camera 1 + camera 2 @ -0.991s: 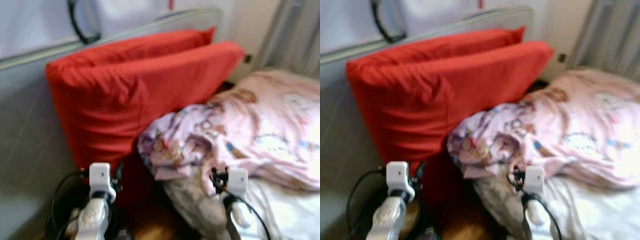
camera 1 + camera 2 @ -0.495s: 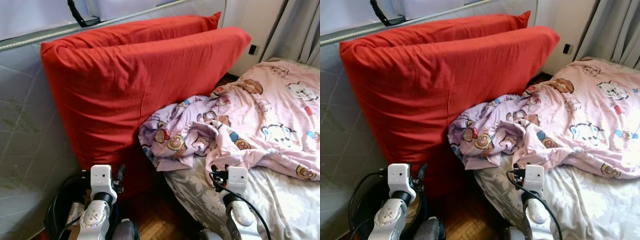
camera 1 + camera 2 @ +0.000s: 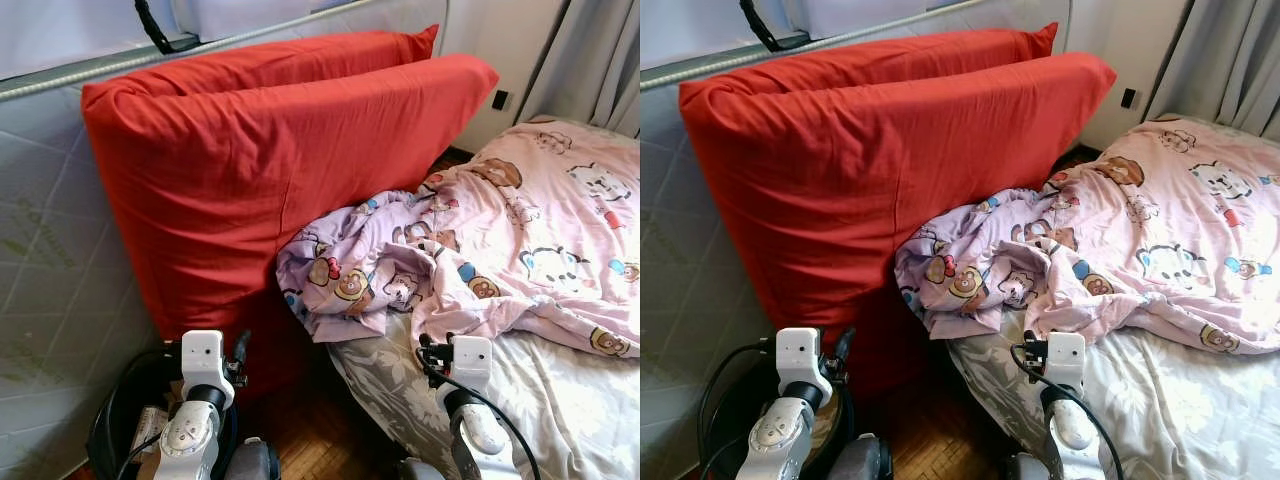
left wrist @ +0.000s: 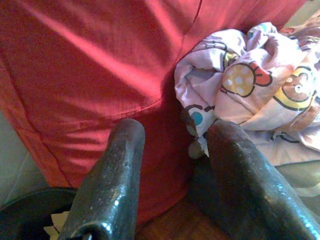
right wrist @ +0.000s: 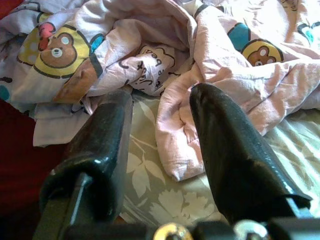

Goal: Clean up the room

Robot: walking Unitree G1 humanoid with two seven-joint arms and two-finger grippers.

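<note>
Two big red pillows (image 3: 270, 170) lean upright against a grey quilted mattress (image 3: 50, 290). A crumpled lilac and pink cartoon-print blanket (image 3: 420, 270) lies on the bed, its bunched end against the pillows. My left gripper (image 4: 172, 137) is open and held low before the foot of the red pillows, with nothing between its fingers. Over the bed's near corner, just short of the blanket's edge (image 5: 175, 130), my right gripper (image 5: 160, 102) is open and holds nothing. Both silver wrists, left (image 3: 203, 360) and right (image 3: 470, 360), sit low in the eye views.
A black bin (image 3: 115, 425) with paper scraps stands on the wooden floor (image 3: 310, 430) by my left arm. The bed carries a grey leaf-print sheet (image 3: 570, 410). Grey curtains (image 3: 605, 50) and a wall socket (image 3: 500, 100) are at the back right.
The head view was blurred a second ago and is now steady after a small camera shift. Pillows and blanket stay where they were; both arms have come down a little.
</note>
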